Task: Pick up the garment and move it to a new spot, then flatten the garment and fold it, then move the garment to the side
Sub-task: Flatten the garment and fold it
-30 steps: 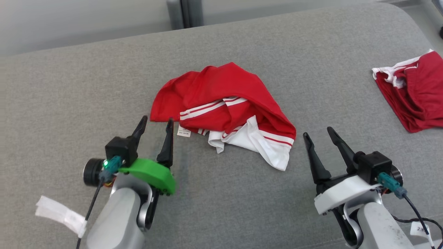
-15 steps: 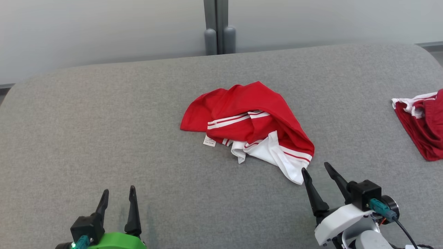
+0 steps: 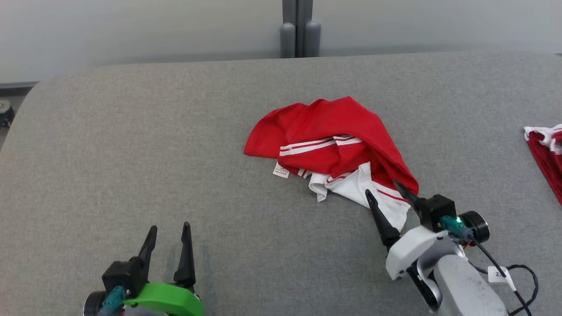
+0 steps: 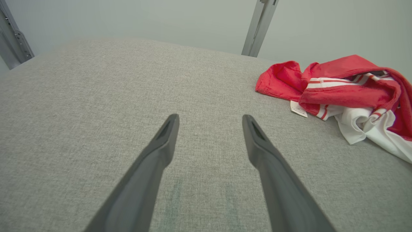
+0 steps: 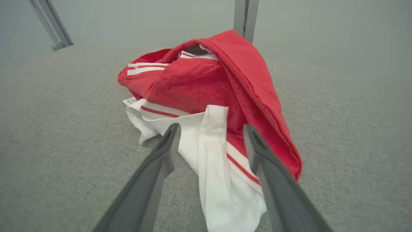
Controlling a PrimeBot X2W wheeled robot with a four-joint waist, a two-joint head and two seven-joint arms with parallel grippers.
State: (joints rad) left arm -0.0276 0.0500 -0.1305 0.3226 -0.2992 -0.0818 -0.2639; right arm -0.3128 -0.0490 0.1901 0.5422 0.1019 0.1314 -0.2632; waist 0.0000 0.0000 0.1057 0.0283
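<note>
The garment [image 3: 333,145] is a crumpled red piece with white stripes and a white part, lying in a heap on the grey padded surface [image 3: 175,131]. My right gripper [image 3: 383,189] is open at its near right corner. In the right wrist view the white flap of the garment [image 5: 206,80] lies between the spread fingers of the right gripper [image 5: 210,129], not pinched. My left gripper [image 3: 169,227] is open over bare surface, well to the left of the heap. The left wrist view has the left gripper [image 4: 210,116] empty, with the garment [image 4: 347,87] off to the right.
A second red and white garment [image 3: 546,153] lies at the right edge. The padded surface curves down at its left end [image 3: 26,114]. A grey post [image 3: 300,26] and a pale wall stand behind the far edge.
The camera has shifted. My right gripper moved left until its open fingers straddle the garment's white corner. My left gripper drew back from the garment's left edge to the near left.
</note>
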